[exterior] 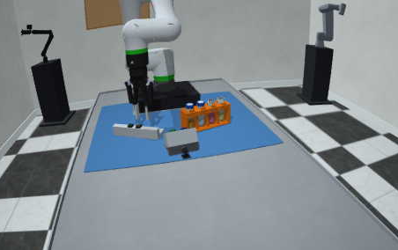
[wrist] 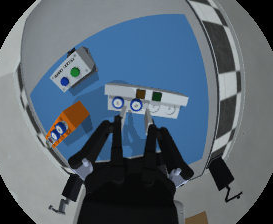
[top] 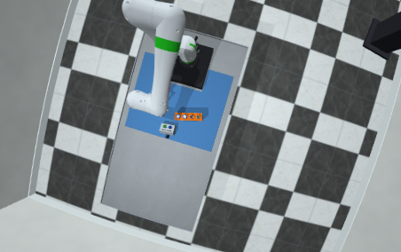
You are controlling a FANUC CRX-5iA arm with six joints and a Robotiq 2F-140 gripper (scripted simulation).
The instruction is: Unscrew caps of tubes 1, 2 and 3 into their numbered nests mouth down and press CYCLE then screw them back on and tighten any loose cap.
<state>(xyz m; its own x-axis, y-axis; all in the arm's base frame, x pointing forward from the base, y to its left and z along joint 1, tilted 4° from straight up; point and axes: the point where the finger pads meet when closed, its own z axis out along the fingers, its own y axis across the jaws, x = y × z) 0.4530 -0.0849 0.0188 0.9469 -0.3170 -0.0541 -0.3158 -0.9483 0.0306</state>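
Note:
The white cap tray CT (exterior: 127,130) (wrist: 175,104) lies on the blue mat. In the wrist view two blue-and-white caps (wrist: 119,102) (wrist: 137,104) sit in its nests beside a brown and a green square on the console. My gripper (exterior: 141,118) (wrist: 135,112) hangs straight down just over the tray, fingers slightly apart on either side of the second cap and holding nothing. The orange station DS (exterior: 206,116) (top: 188,116) (wrist: 66,124) stands to the right. Two of its tubes carry blue caps (exterior: 189,106) (exterior: 201,104). The other two tubes (exterior: 210,102) (exterior: 220,100) stand open.
The small grey desk (exterior: 180,141) (top: 168,129) (wrist: 74,72) with the blue and green keys stands in front of the station. The arm's black base block (exterior: 175,93) sits behind the tray. Black camera pedestals (exterior: 49,90) (exterior: 316,72) stand off the table.

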